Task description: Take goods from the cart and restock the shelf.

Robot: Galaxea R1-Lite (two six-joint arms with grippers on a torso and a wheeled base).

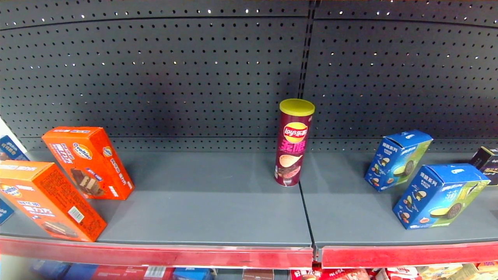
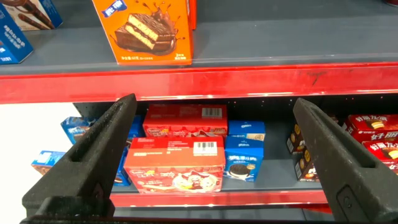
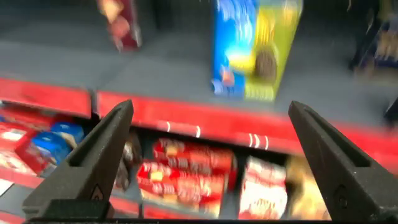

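Centrally, the yellow-lidded chip can (image 1: 294,142) stands upright on the grey shelf (image 1: 202,202) between orange cake boxes (image 1: 87,161) and blue cookie boxes (image 1: 397,159); the left gripper (image 2: 214,102) and right gripper (image 3: 211,106) both gape wide, empty.

Ahead of me I count two orange cake boxes (image 1: 88,162) (image 1: 46,200), one chip can (image 1: 293,143), two blue-green cookie boxes (image 1: 397,160) (image 1: 439,196), one dark box (image 1: 485,159) far right.
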